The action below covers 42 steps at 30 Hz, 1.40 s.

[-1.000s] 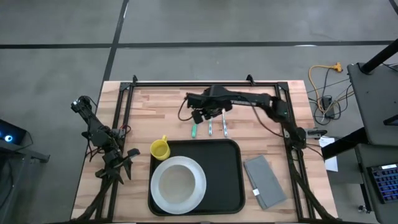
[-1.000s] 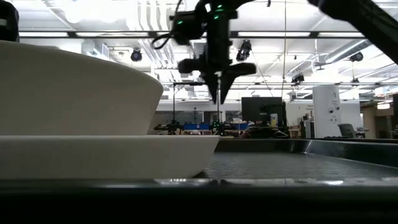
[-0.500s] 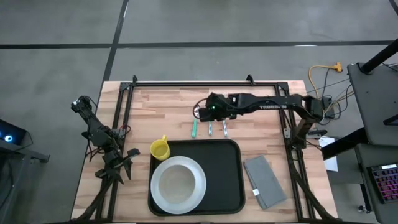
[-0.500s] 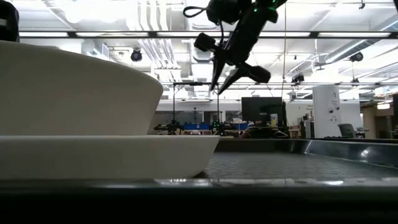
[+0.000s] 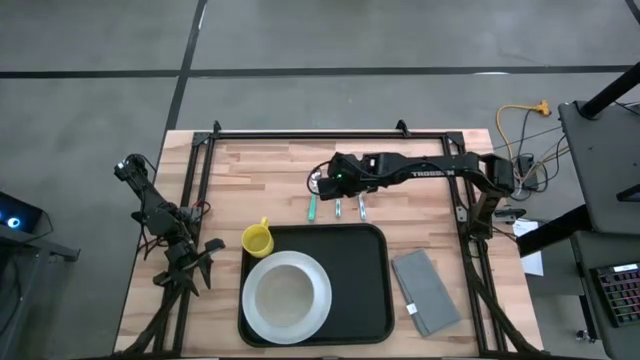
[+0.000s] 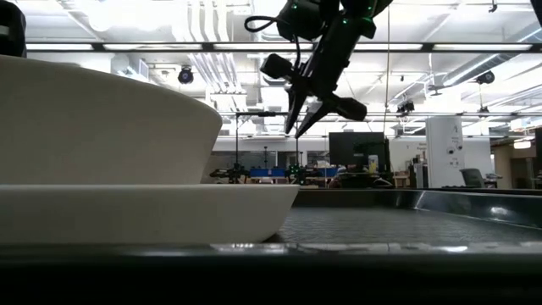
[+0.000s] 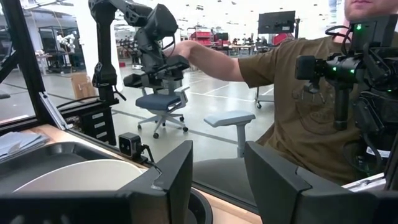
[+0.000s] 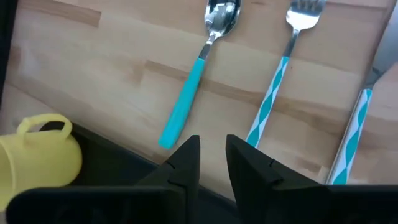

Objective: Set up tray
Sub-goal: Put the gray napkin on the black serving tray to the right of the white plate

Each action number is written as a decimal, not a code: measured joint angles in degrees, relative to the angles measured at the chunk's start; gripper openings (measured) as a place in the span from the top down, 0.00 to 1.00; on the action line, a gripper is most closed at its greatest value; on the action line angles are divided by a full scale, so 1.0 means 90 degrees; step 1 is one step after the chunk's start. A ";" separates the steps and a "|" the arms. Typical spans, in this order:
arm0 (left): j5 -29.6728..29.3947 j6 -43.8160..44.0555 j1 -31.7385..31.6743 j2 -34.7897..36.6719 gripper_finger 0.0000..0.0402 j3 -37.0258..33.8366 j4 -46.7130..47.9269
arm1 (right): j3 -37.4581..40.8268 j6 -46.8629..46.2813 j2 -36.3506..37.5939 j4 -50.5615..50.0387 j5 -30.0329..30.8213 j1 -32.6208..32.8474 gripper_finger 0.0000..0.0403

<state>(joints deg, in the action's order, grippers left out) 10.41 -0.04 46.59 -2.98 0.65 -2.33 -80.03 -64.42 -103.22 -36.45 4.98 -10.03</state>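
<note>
The black tray (image 5: 362, 272) lies at the table's near middle and carries a white plate (image 5: 287, 296) with a white bowl (image 6: 102, 127) on it. A yellow cup (image 5: 258, 240) stands in the tray's far left corner. Beyond the tray's far rim lie a teal-handled spoon (image 8: 186, 106), a striped fork (image 8: 273, 93) and a knife (image 8: 351, 137), side by side on the table. My right gripper (image 5: 318, 184) hovers over the spoon's far end, slanting down, narrowly open and empty. My left gripper (image 7: 217, 168) waits open at the table's left edge.
A folded grey napkin (image 5: 427, 291) lies on the wood right of the tray. Bare wood stretches along the table's far side and left part. A person in a brown shirt (image 7: 292, 93) sits off the table's near side.
My right arm has stretched out straighter. Its gripper has tipped from pointing straight down to a slant, over the cutlery's far ends. The cutlery, cup and tray have stayed put.
</note>
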 joint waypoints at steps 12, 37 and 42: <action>0.0001 -0.0002 0.0000 0.0000 0.67 -0.0001 -0.0002 | -0.0005 0.0256 -0.0002 0.0148 0.0085 -0.0081 0.75; -0.0001 -0.0001 0.0000 0.0000 0.67 0.0001 0.0000 | -0.0402 0.0329 -0.0848 -0.0084 -0.0412 -0.0213 0.56; 0.0001 -0.0002 0.0000 0.0002 0.67 0.0000 0.0000 | -0.1218 0.0546 -0.1376 -0.1069 -0.0240 -0.0305 0.57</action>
<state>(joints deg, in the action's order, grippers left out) 10.41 -0.05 46.59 -2.96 0.65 -2.33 -91.00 -59.51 -115.60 -46.06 2.82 -12.78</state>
